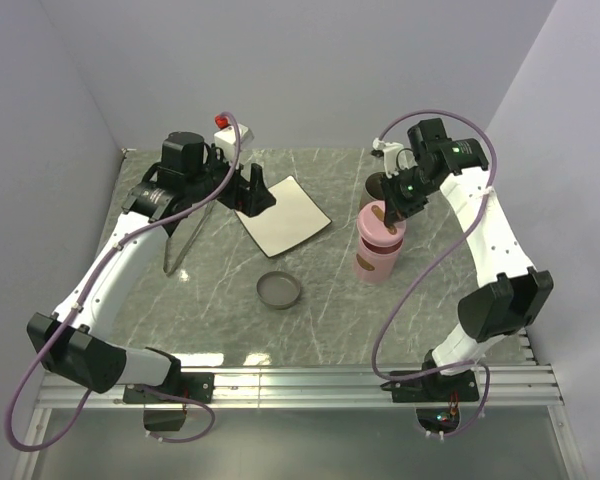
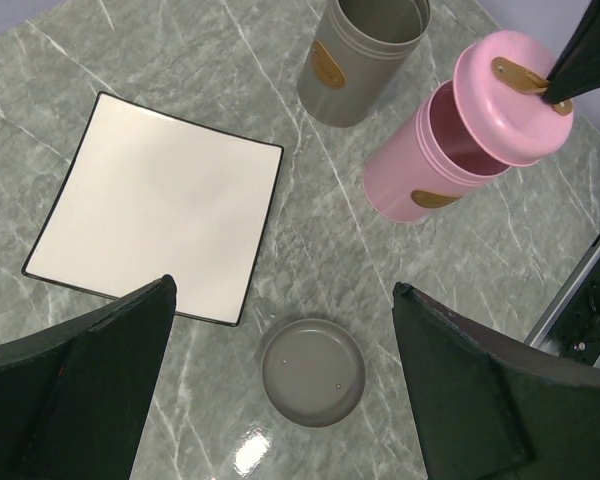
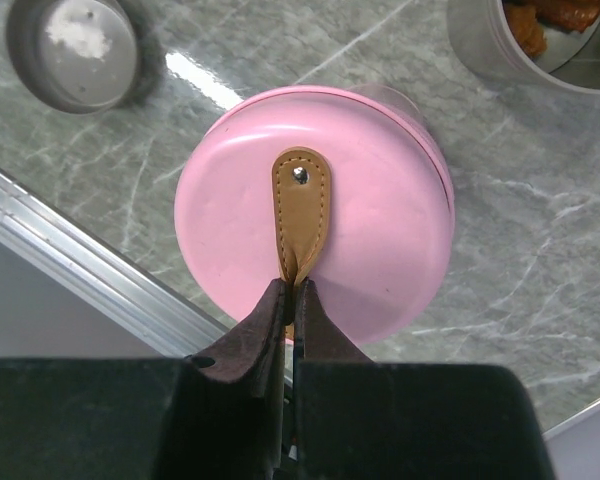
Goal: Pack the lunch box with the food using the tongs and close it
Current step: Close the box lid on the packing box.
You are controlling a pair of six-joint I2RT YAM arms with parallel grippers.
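Right gripper [image 3: 292, 288] is pinched tight on the tan leather tab [image 3: 302, 205] of a round pink lid [image 3: 380, 230], its two dark fingers meeting on the strap. Below both arms spreads the grey-green marble tabletop [image 1: 330, 300]. Left gripper [image 2: 283, 290] hangs with its jaws spread wide and nothing between them, by the far left edge of a white square plate with a dark rim [image 2: 150, 210], which is bare. Under the right gripper stands the pink cylindrical canister [image 2: 420, 180]. The lid sits tilted over its mouth, leaving an open gap on the side facing the left arm. Just beyond that gripper and close beside the pink canister is a grey metal canister [image 2: 355, 60], upright and uncovered. A shallow round grey lid [image 2: 312, 372] lies flat on the marble on the near side of the plate, apart from it. Long thin silvery tongs [image 1: 180, 248] lie on the tabletop to the outer side of the left gripper, well apart from the canisters. Orange-brown food pieces [image 3: 550, 15] show inside the grey canister.
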